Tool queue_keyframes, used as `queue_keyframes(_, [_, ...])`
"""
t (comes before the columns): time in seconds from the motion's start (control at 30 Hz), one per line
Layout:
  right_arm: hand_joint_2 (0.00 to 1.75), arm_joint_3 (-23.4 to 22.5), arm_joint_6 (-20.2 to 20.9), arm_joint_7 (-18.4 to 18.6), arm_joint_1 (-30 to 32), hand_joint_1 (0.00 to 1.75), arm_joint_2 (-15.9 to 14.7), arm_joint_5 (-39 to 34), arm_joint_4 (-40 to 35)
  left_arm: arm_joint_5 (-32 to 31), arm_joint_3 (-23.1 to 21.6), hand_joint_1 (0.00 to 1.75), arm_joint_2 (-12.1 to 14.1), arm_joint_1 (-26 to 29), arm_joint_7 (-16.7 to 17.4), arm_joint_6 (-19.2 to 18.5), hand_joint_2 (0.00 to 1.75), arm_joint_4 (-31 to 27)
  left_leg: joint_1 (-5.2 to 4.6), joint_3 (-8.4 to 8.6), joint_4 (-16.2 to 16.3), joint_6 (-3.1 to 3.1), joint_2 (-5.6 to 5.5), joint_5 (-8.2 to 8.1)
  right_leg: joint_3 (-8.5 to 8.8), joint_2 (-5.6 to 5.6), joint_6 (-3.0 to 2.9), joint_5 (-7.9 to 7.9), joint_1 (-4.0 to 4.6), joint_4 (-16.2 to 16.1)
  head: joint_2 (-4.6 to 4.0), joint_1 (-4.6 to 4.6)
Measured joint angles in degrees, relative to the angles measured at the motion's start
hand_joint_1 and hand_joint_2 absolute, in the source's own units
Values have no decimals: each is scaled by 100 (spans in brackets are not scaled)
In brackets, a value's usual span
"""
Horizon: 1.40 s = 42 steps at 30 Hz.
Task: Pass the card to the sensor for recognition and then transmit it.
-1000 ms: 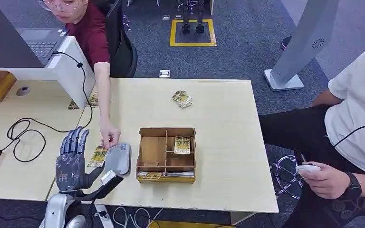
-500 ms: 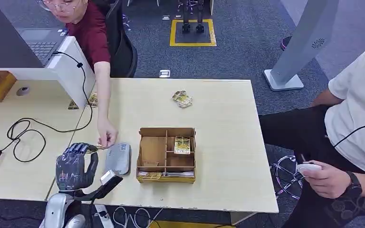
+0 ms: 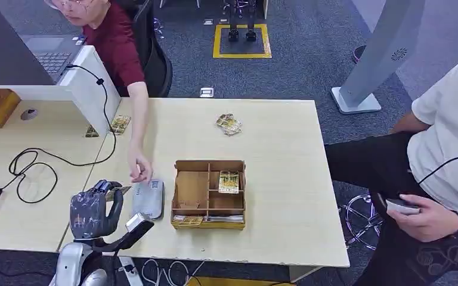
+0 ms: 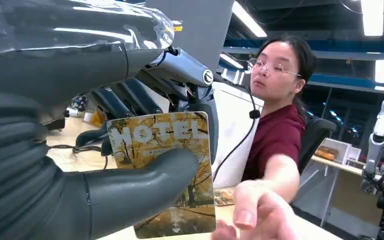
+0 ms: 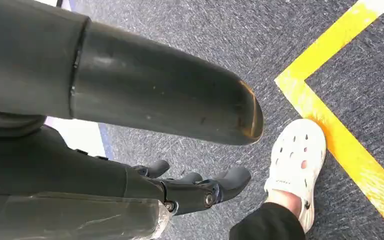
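Near the front left corner of the light wooden table [image 3: 274, 179], we find the robot's left hand [image 3: 95, 208] raised just above the surface, its fingers curled around the card [image 4: 165, 165]. The left wrist view confirms the hold: the thick grey thumb [image 4: 135, 185] presses across the face of the card, which bears an autumn scene and the word HOTEL, with the darker fingers behind it.

The grey sensor [image 3: 148, 198] lies flat on the table just beside the hand, between it and the wooden compartment box [image 3: 209, 193]. A person's hand [image 3: 138, 170] hangs over the table just beyond the sensor, close to the card but, as far as we can judge, apart from it.

Our assessment of progress: the card is secured in the left hand, so the pick-up stage appears complete. The card is not yet over the sensor; presentation for recognition and the passing on both remain outstanding.

On differences between views: the head view shows the layout, including a card in a rear compartment of the box, loose cards [image 3: 229, 124] near the far edge, and a seated person at the right. It shows the held card merely as a sliver. The right wrist view shows the right hand [image 5: 200, 190] hanging over grey carpet, fingers loosely curled and holding nothing.
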Motion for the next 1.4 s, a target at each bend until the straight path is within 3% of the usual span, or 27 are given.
queue_keyframes(0.47, [0,4,2,0,0,0,-2,0,0,72,0,175,2,1,-133,15,175,0,0,0,0,0,0,0,0,0,0,0,0,0,0,0])
queue_keyframes(0.57, [0,11,0,0,1,0,-7,-15,0,440,0,175,-9,2,-317,-101,175,-2,0,0,0,0,0,0,0,0,0,0,0,0,0,0])
queue_keyframes(0.63, [0,9,-64,22,11,0,-7,-101,2,1687,68,175,-125,30,-209,-1059,175,-154,-1,0,0,0,-1,0,-1,-1,0,0,0,0,0,0])
queue_keyframes(0.67, [0,9,-105,31,21,0,-7,-114,2,2815,70,175,-166,26,-45,-1899,175,-318,-1,0,0,0,-2,0,1,-3,0,0,0,0,0,2])
queue_keyframes(0.7, [0,11,-155,39,24,0,-7,-138,7,3978,68,175,-197,35,202,-2487,175,-411,-1,-1,1,0,-2,0,1,-2,1,0,0,0,0,0])
queue_keyframes(0.77, [0,9,-229,37,32,0,-7,-160,26,5843,48,175,-199,61,389,-3003,175,-540,-1,0,1,0,5,0,0,4,2,2,0,0,0,0])
queue_keyframes(0.83, [0,9,-264,35,37,0,-20,-155,59,6590,44,175,-149,52,407,-3064,175,-586,-1,2,1,0,7,0,0,6,2,2,0,0,0,0])
queue_keyframes(1.4, [0,9,-267,37,34,0,-46,-179,170,6520,33,175,7,38,304,-2872,175,-612,-1,2,1,0,4,0,0,5,2,2,0,0,0,2])
